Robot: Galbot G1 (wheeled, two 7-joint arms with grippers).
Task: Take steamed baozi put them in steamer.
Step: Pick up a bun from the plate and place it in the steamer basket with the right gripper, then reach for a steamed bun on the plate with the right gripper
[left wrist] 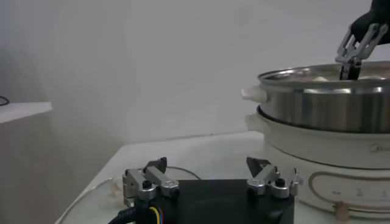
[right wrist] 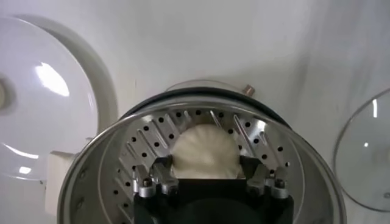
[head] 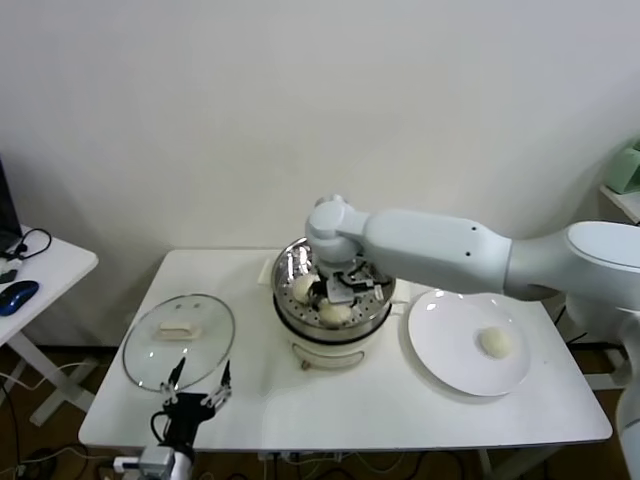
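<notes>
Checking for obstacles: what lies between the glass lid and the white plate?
The steamer, with the right gripper inside it, shown in the head view.

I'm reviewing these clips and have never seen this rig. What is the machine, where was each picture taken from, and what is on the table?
It is a two-armed robot at a white table. The wide picture comes from its head; the other two come from cameras on its wrists. The right gripper is inside the steel steamer, jaws either side of a bun on the perforated tray; whether they grip it I cannot tell. Two more baozi sit in the steamer. One bun remains on the white plate. The glass lid lies on the table's left side. The left gripper waits at the near edge, jaws open.
</notes>
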